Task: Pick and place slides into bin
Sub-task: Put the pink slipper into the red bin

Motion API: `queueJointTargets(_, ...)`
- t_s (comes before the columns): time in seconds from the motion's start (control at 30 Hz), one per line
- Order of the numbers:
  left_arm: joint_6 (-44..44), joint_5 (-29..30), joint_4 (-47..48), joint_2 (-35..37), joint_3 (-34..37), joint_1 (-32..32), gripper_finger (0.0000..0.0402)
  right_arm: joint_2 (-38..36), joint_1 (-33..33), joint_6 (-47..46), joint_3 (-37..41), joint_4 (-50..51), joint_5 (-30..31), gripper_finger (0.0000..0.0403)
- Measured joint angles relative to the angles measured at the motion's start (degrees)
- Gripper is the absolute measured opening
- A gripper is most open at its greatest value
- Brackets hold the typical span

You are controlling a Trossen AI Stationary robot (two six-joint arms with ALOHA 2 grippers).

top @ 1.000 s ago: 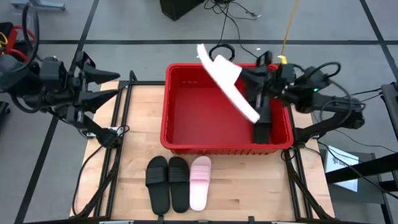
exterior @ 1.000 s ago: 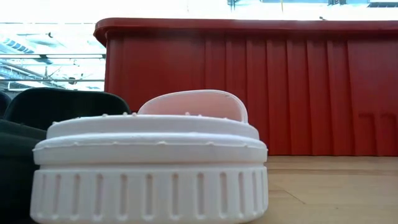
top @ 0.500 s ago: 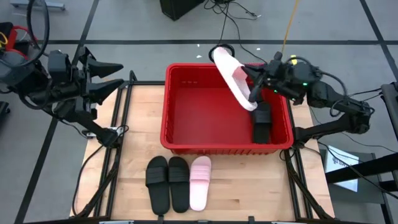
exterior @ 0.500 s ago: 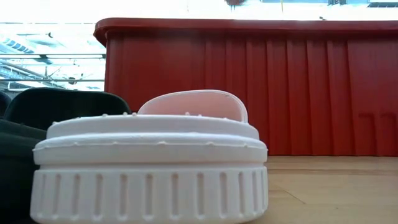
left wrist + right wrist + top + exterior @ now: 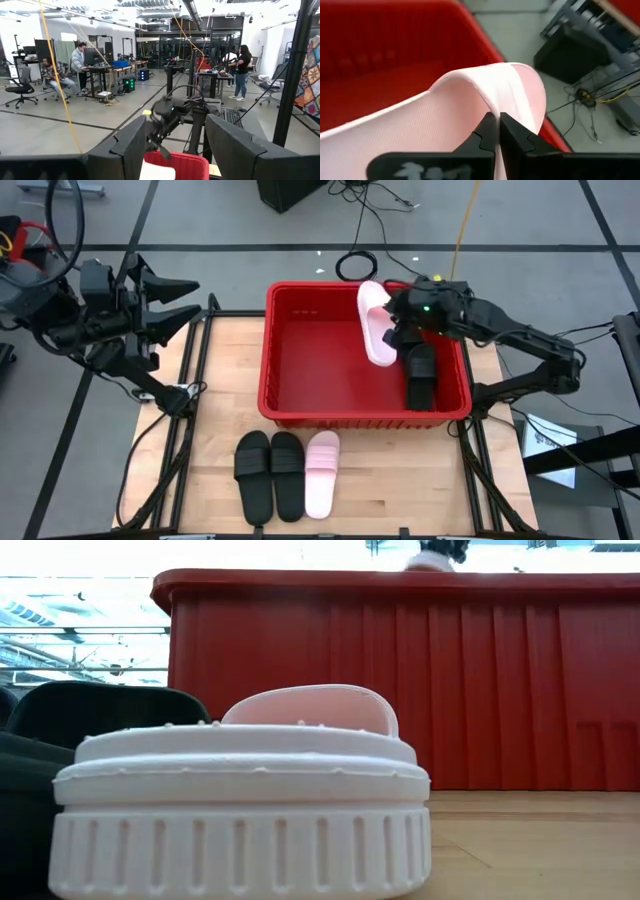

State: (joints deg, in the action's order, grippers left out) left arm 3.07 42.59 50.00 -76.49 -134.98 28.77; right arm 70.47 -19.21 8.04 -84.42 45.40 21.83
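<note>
The red bin (image 5: 300, 405) stands on the far half of the table. One black slide (image 5: 422, 376) lies inside it by the right wall. My right gripper (image 5: 400, 332) is over the bin's far right part, shut on a pale pink slide (image 5: 374, 322). Two black slides (image 5: 270, 473) and one pink slide (image 5: 322, 472) lie side by side, soles down, on the table in front of the bin. My left gripper (image 5: 182, 300) is open and empty, raised left of the bin. My right gripper pinches the pink slide's wide strap (image 5: 496, 102) at its edge between the two shut fingers (image 5: 487, 131). The fingers come from the table's right, slanting down. The slide lies along the far-near line over the bin's floor; whether it touches the bin I cannot tell.
In the low view the ribbed sole end of the pink slide on the table fills the foreground, with its strap (image 5: 310, 705) and a black slide (image 5: 90, 705) behind it and the bin's wall (image 5: 450, 690) beyond. People work at desks in the room behind.
My right gripper has gone down toward the bin's inside and a little toward the table's left with the pink slide. The slide has turned from a slant across the bin's far right corner to lie along the far-near line, lower than before.
</note>
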Motion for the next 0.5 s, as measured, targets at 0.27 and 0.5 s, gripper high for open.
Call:
queueJointTargets(0.27,-0.2,-0.19,0.5,0.02,0.0,0.0,0.0205,5.46,-0.71,3.98,0.0,4.85,-1.24,0.0)
queueJointTargets(0.5,-5.43,2.14,12.86,-0.04,-0.01,-1.26,0.0205,8.74,-1.8,6.2,1.94,4.58,-2.49,0.0)
